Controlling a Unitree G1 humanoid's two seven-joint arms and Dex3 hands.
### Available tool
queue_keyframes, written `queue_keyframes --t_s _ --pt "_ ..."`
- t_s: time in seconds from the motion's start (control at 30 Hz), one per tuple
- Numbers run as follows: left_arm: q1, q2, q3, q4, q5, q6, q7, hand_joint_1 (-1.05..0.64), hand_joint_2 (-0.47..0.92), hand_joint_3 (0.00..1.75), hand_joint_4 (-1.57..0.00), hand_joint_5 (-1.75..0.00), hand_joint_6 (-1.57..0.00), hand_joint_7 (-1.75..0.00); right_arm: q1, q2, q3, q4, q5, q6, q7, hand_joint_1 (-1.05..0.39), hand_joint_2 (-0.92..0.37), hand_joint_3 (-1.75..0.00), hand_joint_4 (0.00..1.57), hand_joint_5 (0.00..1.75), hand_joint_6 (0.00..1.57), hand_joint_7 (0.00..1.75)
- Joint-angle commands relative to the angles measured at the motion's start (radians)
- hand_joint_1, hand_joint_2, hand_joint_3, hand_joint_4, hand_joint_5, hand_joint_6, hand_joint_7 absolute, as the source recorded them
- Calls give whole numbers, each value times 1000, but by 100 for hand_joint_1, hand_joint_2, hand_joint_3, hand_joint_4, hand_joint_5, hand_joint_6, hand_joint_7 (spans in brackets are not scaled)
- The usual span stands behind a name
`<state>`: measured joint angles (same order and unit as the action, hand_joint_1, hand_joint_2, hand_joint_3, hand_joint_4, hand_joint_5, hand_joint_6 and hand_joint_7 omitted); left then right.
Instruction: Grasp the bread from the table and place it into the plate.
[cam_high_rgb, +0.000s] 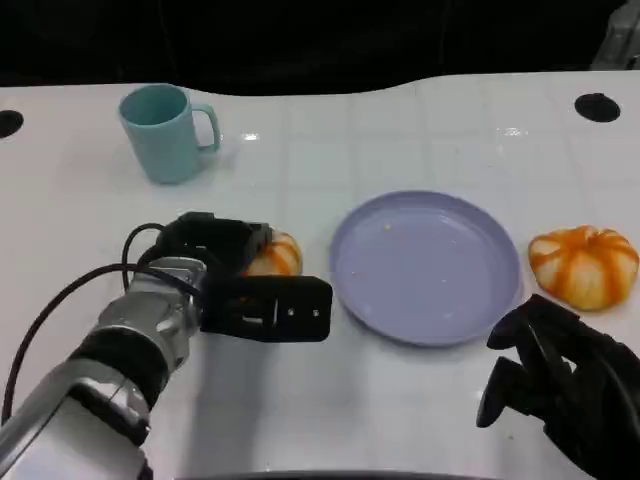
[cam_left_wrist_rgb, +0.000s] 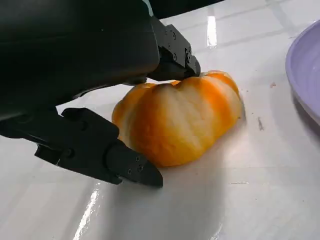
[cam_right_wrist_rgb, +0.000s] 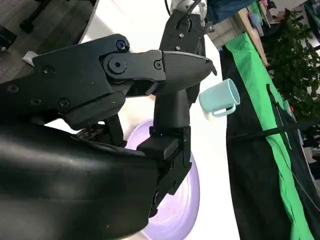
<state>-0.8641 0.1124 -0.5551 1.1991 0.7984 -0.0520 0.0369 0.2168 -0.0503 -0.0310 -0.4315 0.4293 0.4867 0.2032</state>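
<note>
The left hand sits on the white table just left of the lavender plate, with 1 bread roll directly behind its fingers. In the left wrist view the orange-and-white roll lies flat on the table between the black fingers: 1 finger touches its top, another lies alongside its lower flank. The grip is not yet closed, and the roll rests on the surface.

A 2nd roll lies near the table's right edge, just beside the plate rim.

The right hand hovers near the front edge, right of centre, fingers loosely curled and holding nothing.

A teal mug stands upright toward the far left corner.
</note>
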Motion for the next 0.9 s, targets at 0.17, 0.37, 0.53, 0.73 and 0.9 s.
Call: queue_keyframes --t_s 0.17,0.37,0.53,0.73,0.9 --pt "20 13 8 44 -40 -97 204 -26 91 16 -83 -152 -115 -13 11 -10 -10 -19 6 8 -8 -44 -92 -39 65 175 49 162" --pt "17 27 -3 35 -26 -101 309 -23 92 24 -78 -174 -79 -89 7 -14 -17 -11 12 5 -1 -44 -92 -38 64 175 49 161" --pt "10 35 5 13 -37 -115 385 -21 92 22 -82 -175 -56 -170 4 -15 -19 -4 9 4 -1 -45 -92 -38 64 175 49 161" --pt "4 46 54 -39 -77 -122 421 -14 87 27 -85 -175 -51 -172 2 -16 -18 3 5 -2 3 -45 -92 -38 64 175 50 161" --pt "-5 50 84 -85 -96 -123 439 -10 73 53 -86 -175 -54 -175 -1 -16 -17 11 3 -11 7 -44 -92 -39 66 175 51 161"
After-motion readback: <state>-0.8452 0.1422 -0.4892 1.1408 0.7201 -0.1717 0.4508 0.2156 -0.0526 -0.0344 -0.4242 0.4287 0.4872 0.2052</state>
